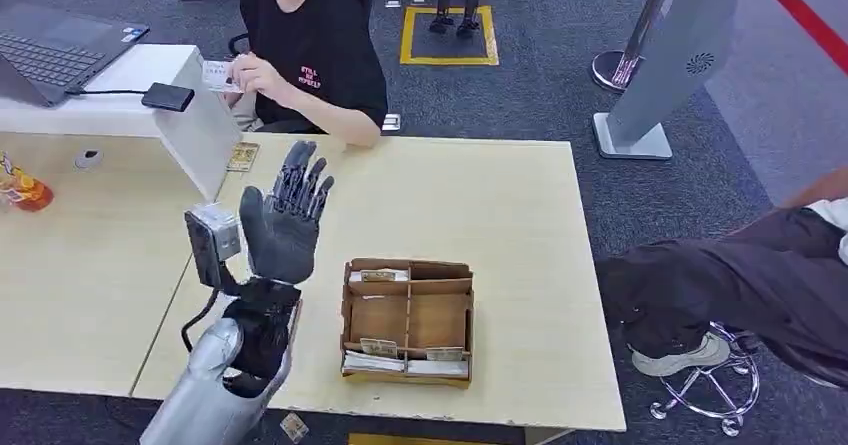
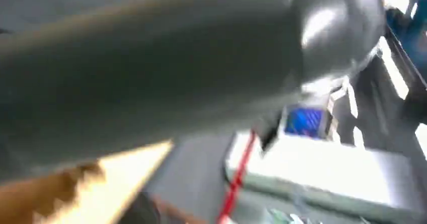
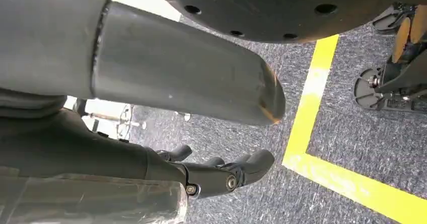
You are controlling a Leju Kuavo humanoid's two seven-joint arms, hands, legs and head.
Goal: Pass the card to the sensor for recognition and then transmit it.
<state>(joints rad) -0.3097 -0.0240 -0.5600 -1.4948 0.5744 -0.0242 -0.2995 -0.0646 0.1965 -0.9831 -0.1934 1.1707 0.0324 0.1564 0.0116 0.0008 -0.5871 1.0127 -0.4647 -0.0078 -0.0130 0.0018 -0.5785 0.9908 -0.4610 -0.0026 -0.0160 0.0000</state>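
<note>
Left hand [image 1: 285,227] sits closest to our head view, raised above the table [image 1: 520,225], held upright, fingers spread wide and holding nothing that we can see. Left wrist view is blurred; the grey thumb [image 2: 151,68] takes most of it, and we cannot read the fingers there.

Beyond the fingertips and a little to the left, a person in a dark shirt [image 1: 320,55] sits at the far edge of the table. Their hand [image 1: 255,73] holds the card [image 1: 218,75], well apart from our left hand.

Sensor [image 1: 168,97], the small dark box with a cable, lies on the raised white counter [image 1: 190,125], just beside the card and further left of our hand. Laptop [image 1: 50,55] stands further left again.

Cardboard tray [image 1: 408,320] with compartments lies on the table to the right of the wrist, near it; more cards lie in its near compartments.

Right hand [image 3: 221,176] hangs over grey carpet beside a yellow floor line [image 3: 322,148]; fingers loosely curled, a little apart, with nothing in them.

Our judgement: the card has reached the person, so the handover looks done. Whether the sensor read it, we cannot tell. What seems left is to bring the empty left hand back down.
</note>
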